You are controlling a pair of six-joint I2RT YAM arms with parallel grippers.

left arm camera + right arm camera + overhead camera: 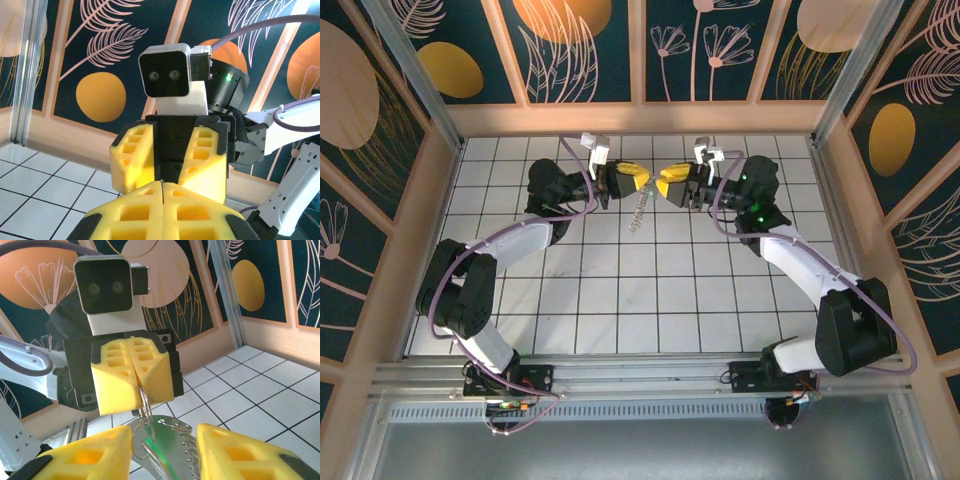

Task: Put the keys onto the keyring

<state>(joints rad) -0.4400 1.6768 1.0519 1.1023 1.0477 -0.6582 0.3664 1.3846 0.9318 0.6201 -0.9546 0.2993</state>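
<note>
White tiled worktop (620, 300) under leafy wall panels, and both arms are reaching in over its far middle, wrists turned so the two tools are facing each other nose to nose. On one side the left tool (134, 377) is clamping its yellow pads (117, 375) fully together on the top of the ring (144, 401), a thin wire loop that is dangling below them with its metal cluster (187, 455). Opposite, the right tool (165, 452) is sitting with its jaws partly apart, straddling that cluster and a green blur that is probably the key (154, 449); whether it is pinching anything I cannot tell. All of this is looking light, hard and slick: wire that is likely to swivel and swing, a key that could be twisting out of soft foam. I'm judging the plastic head the best hold for the key, flat between the pads with the blade free, and the ring wants pinching well away from its opening.
</note>
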